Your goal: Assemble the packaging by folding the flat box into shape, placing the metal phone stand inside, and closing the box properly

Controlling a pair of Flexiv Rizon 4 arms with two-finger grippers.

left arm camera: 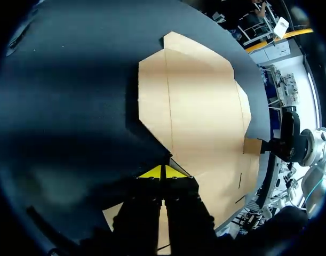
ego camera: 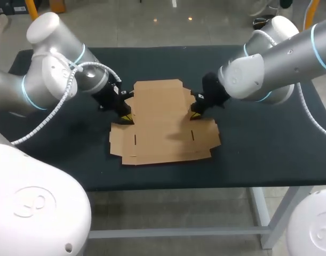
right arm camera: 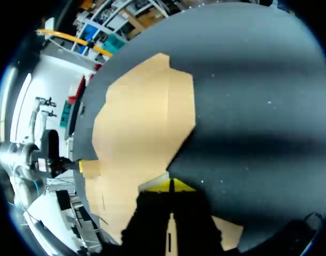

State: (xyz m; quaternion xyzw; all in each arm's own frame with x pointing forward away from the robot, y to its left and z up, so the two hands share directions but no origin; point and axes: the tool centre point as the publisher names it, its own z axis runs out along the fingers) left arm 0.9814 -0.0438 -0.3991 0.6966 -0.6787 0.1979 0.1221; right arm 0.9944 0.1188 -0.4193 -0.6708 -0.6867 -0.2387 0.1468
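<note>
Near-left white housing [ego camera: 34, 213]: rounded and closest of all, it sat at the near-left corner.
Counter [ego camera: 259, 154]: black-topped, it carried the box at its middle.
Flat cardboard box [ego camera: 163, 125]: it lay unfolded on the counter's middle with its flaps spread and two short slits in its near half, between the two end effectors.
Left arm [ego camera: 45, 80]: it came in from the left and bent down toward the box's left edge.
Left end effector [ego camera: 125, 117]: clenched, with its yellow tips pressed together at a notch in the box's left edge. Whether board was pinched between them could not be told.
Right arm [ego camera: 280, 58]: it came in from the right and reached down to the box's right edge.
Right end effector [ego camera: 196, 113]: clenched, with its yellow tips together at the matching notch on the right. Any pinch on the board could not be told.
</note>
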